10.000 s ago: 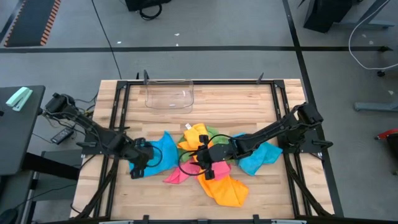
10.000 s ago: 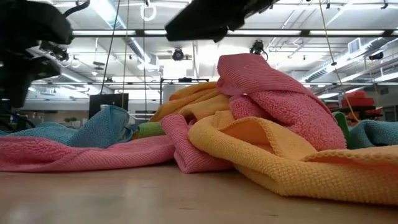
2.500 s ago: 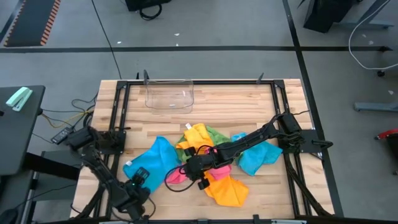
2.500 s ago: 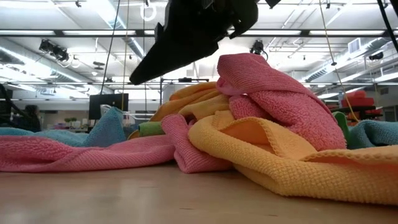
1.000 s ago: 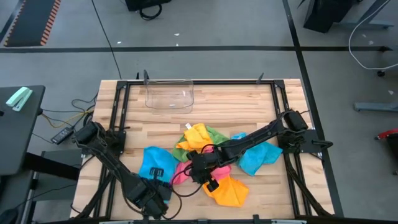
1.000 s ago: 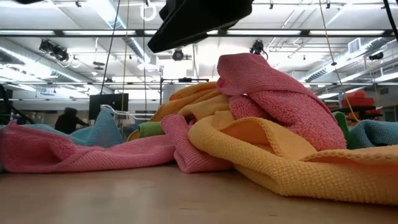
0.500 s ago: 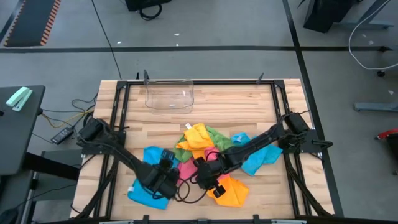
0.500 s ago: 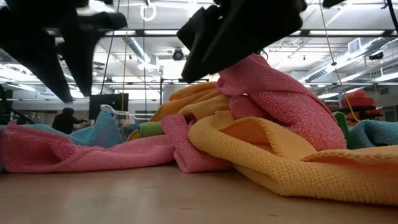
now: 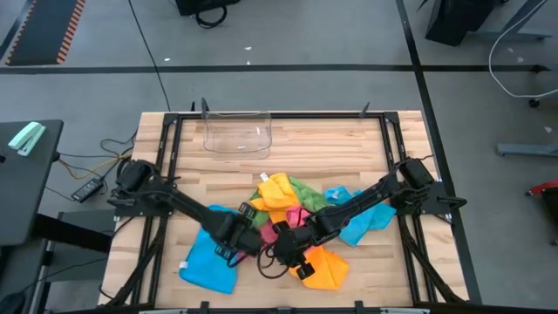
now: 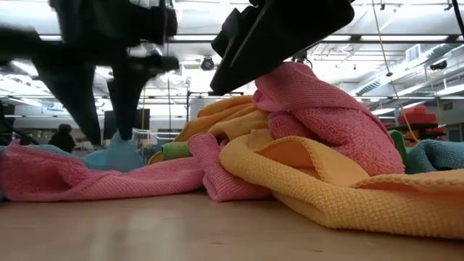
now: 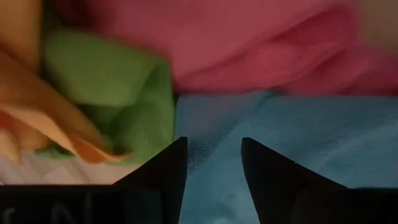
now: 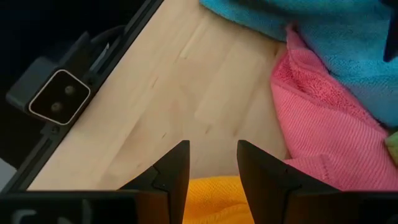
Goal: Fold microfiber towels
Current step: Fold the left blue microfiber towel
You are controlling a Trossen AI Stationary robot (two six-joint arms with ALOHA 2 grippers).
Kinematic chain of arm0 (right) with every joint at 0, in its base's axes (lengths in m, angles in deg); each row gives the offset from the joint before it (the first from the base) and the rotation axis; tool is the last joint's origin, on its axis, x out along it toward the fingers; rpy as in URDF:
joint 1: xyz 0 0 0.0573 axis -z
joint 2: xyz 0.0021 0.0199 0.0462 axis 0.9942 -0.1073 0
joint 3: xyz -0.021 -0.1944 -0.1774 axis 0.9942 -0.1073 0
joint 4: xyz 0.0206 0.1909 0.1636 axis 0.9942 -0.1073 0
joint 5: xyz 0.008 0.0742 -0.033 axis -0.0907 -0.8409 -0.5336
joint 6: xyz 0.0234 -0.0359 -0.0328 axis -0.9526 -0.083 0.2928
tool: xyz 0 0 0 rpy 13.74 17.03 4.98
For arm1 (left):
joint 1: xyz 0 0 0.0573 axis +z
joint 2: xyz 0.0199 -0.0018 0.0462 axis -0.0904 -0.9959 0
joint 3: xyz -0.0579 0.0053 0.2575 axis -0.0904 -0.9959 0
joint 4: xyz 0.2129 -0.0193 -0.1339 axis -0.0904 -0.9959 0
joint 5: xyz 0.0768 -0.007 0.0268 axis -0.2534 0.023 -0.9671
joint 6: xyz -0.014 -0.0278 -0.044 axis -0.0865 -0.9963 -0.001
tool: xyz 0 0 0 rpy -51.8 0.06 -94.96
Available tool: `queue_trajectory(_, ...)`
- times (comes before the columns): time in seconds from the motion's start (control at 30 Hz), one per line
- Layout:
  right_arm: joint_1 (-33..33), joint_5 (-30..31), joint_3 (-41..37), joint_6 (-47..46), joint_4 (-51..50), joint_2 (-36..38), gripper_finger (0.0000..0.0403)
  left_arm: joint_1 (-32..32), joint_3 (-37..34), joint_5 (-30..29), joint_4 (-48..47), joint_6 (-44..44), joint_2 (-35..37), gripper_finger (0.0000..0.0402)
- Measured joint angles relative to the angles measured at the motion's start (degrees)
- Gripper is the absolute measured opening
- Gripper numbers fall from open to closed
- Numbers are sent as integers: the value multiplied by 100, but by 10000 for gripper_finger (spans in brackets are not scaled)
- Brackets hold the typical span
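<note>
The microfiber towels lie in a loose pile in the middle of the table. The pile holds orange (image 9: 277,190), green (image 9: 305,187) and pink (image 9: 295,218) cloths and another orange one (image 9: 324,269). A blue towel (image 9: 209,262) lies stretched toward the near edge, and a second blue one (image 9: 359,218) lies on the right. My left gripper (image 9: 251,239) points down, open, over the first blue towel's far part (image 11: 298,143), beside the green (image 11: 118,93) and pink (image 11: 249,37) cloths. My right gripper (image 9: 291,253) hangs open over bare wood, between the pink (image 12: 323,130) and orange (image 12: 211,199) towels.
A clear plastic bin (image 9: 237,133) stands at the far edge, left of centre. Black frame rails (image 9: 170,157) run along the table's sides. A small camera block (image 12: 59,93) sits at the near rail. Bare wood (image 9: 349,144) lies beyond the pile.
My left gripper has swung from the table's near-left corner toward the pile, rolling and sinking as it went. It now stands over the blue towel's far part. That towel stays stretched toward the near edge. My right gripper has sunk a little.
</note>
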Motion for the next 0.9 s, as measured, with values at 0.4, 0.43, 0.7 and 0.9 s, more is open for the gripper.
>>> queue_trajectory(0.4,-164,129,0,154,27,0,143,259,8,293,65,571,-3,126)
queue_trajectory(0.43,-156,139,0,143,25,0,143,271,8,354,68,570,-3,124)
queue_trajectory(0.7,-145,139,0,190,25,0,143,486,8,883,156,68,-3,60)
queue_trajectory(0.9,-145,136,0,220,38,0,143,456,108,920,89,-663,30,13)
